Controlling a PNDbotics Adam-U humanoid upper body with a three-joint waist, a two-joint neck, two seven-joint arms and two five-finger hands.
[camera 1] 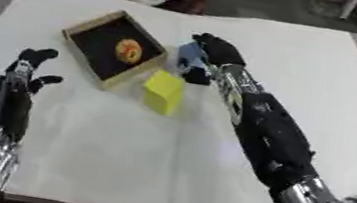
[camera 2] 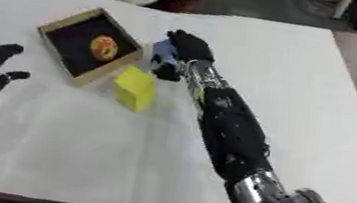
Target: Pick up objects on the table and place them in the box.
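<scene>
Right hand: my right hand (camera 1: 211, 53) is out over the table just right of the box, fingers curled round a pale blue object (camera 1: 189, 57). I judge it is being carried toward the box, since it sits at the box's right edge and not yet over the opening.
Blue object: held in the right hand, beside the box wall. I cannot tell whether it is clear of the table.
Box: the wooden box (camera 1: 93, 25) lies turned at an angle, dark inside, with an orange round object (camera 1: 128, 50) already resting in it.
Yellow block: the yellow block (camera 1: 163, 91) stands on the white table (camera 1: 295, 55), touching or just beside the box's right corner. It is not yet picked up.
Left hand: my left hand (camera 1: 30, 67) rests idle at the left, fingers relaxed and pointing right, holding nothing.
Room: the box's dark floor has free space around the orange object. The yellow block crowds the right corner, but I would come in over the right wall.
Edges: the table is bare to the right and toward me.
</scene>
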